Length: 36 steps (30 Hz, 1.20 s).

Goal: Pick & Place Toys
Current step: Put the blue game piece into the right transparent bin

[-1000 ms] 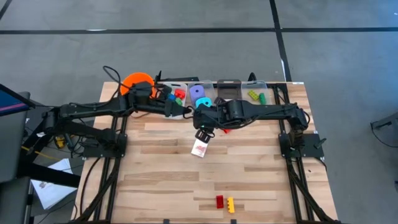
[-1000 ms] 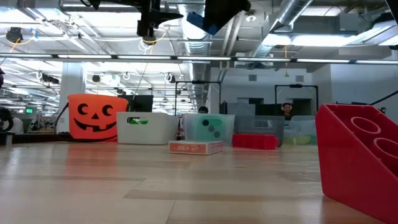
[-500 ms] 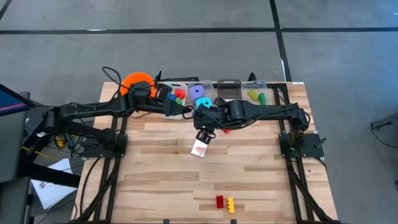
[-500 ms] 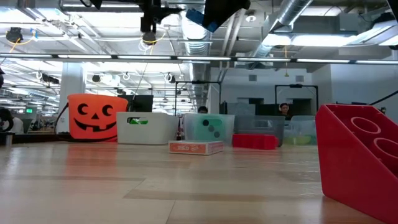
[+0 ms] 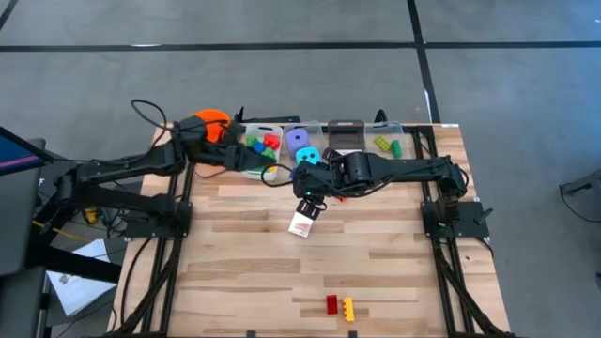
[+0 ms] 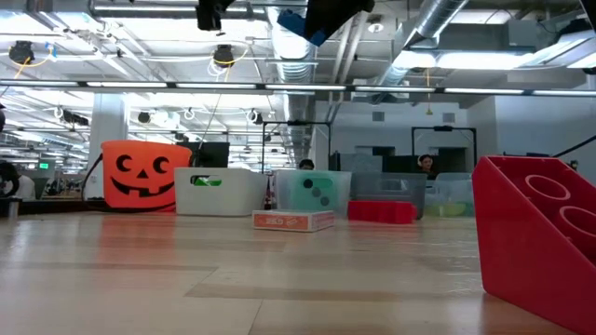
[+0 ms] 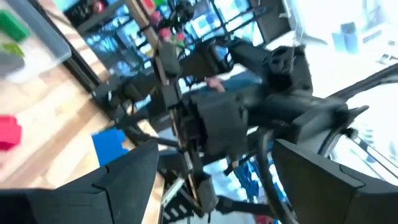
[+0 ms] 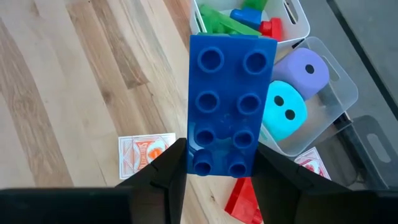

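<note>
Blue brick (image 8: 231, 102) sits clamped in my right tool (image 8: 214, 169); left tool (image 5: 232, 156), empty and open, has pulled back toward the bucket (image 5: 208, 121).

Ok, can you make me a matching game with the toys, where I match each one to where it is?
Things:
1. blue brick
2. purple die
3. red-and-white card
4. yellow brick

Places:
A. lying flat on the wood in the middle of the table
B. held between the right gripper's fingers, above the table
C. next to a red brick near the table's front edge
D. inside a clear bin beside a teal die

Right pairs: 1-B, 2-D, 3-A, 4-C
</note>
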Tool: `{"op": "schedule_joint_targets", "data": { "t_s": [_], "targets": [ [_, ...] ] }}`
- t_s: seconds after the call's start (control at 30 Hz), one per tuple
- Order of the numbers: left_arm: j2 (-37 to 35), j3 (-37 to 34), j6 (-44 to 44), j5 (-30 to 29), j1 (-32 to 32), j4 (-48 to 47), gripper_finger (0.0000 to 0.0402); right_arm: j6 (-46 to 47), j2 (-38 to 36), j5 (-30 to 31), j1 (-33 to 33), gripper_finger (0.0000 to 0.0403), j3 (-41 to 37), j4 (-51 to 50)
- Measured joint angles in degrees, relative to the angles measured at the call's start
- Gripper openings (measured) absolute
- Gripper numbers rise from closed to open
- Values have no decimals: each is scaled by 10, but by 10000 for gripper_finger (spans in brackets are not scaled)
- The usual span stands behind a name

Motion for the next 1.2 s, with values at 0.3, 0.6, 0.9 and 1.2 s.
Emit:
{"op": "schedule_joint_targets", "data": {
  "t_s": [0.3,0.6,0.9,1.2],
  "targets": [
    [-36,1,1,-41,52,-21,307,-4,1,0,5,143,0,6],
    [26,1,-43,-77,41,-120,307,-27,1,0,9,143,0,31],
    [66,1,-79,-37,-3,-23,307,-28,2,0,9,144,-1,30],
    [75,1,-80,-58,-33,-26,307,-33,2,0,9,145,-1,31]
  ]
}}
